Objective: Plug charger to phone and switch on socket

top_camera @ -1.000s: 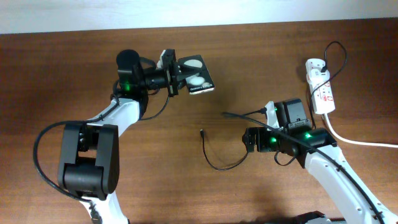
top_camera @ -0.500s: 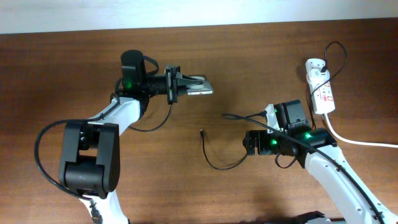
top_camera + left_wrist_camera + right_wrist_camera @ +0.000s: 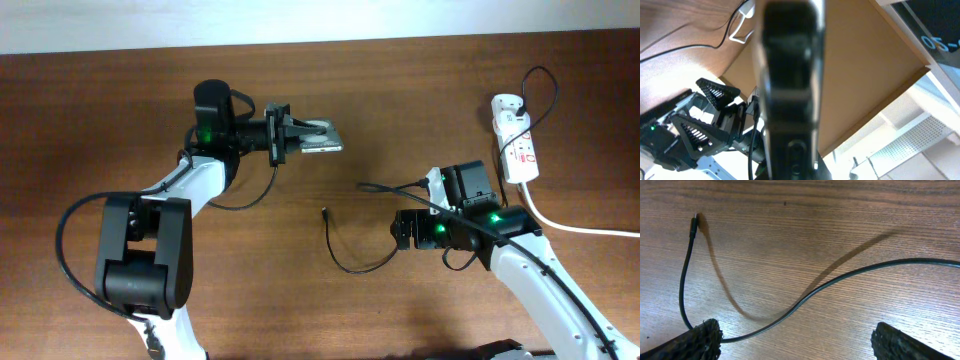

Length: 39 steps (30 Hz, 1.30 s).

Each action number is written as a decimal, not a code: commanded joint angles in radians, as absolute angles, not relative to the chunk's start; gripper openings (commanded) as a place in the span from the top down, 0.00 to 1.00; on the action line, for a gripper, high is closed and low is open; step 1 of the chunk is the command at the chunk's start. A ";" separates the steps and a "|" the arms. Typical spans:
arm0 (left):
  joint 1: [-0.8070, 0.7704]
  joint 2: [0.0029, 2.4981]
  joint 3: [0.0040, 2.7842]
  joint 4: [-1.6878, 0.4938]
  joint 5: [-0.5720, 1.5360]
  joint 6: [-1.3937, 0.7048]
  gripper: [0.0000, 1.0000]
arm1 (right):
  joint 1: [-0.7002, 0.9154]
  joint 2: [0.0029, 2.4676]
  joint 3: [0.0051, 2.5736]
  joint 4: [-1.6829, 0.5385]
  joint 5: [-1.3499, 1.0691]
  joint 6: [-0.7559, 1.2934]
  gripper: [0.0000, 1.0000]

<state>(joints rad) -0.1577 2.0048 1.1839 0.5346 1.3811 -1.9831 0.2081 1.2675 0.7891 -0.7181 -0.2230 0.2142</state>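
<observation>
The left gripper point(image 3: 298, 138) is clamped tight on the flat black rectangular phone point(image 3: 328, 146), holding it up off the brown wooden table point(image 3: 120, 100) toward the back middle. The phone is rolled over, so the overhead view catches its thin edge as well as the tilted face. On the left wrist cam the phone point(image 3: 790, 75) is just a dark blurry slab running top to bottom right in front of the lens, soft but with an oval port-like opening visible near the bottom. The right gripper point(image 3: 397, 228) sits low over the table right of centre with its jaws spread wide, pinching nothing. In its own wrist view the two textured black fingers point(image 3: 695, 340) are down in the bottom corners with wood and a bit of cable between them. The long thin black charger cable point(image 3: 352, 268) lies on the table, curving past the finger at the lower left of that view and sweeping off to the right. Its small black plug tip point(image 3: 692, 222) rests flat on the wood, well apart from the phone. The white elongated power strip point(image 3: 516, 145) with red markings lies near the far right edge, its thick white cord point(image 3: 585, 229) trailing off right, well apart from both grippers.
</observation>
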 commanded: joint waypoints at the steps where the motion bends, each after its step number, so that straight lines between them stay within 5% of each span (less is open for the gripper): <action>1: -0.152 2.003 1.198 0.575 1.395 -1.907 1.00 | 0.209 1.270 0.797 -0.718 -0.224 0.224 0.00; 5: -0.129 2.003 1.198 0.568 1.312 -1.642 1.00 | 0.308 1.270 0.797 -0.650 -0.216 0.173 0.08; 11: -0.014 2.003 1.198 0.563 1.306 -1.621 1.00 | 0.601 1.288 0.797 -0.415 -0.040 0.172 0.09; 18: 0.100 2.003 1.198 0.564 1.330 -1.542 1.00 | 0.718 1.612 0.797 -0.086 -0.021 0.172 0.27; 26: 0.101 2.003 1.198 0.564 1.346 -1.531 1.00 | 0.739 1.802 0.797 0.050 0.039 0.172 0.41; 29: 0.101 2.003 1.198 0.564 1.348 -1.531 1.00 | 0.739 1.805 0.797 0.050 0.043 0.173 0.58; 33: 0.101 2.003 1.198 0.564 1.369 -1.501 1.00 | 0.739 1.792 0.798 0.033 0.038 0.179 0.96; 39: 0.100 2.003 1.198 0.563 1.366 -1.440 1.00 | 0.627 1.419 0.804 -0.187 -0.226 0.432 0.96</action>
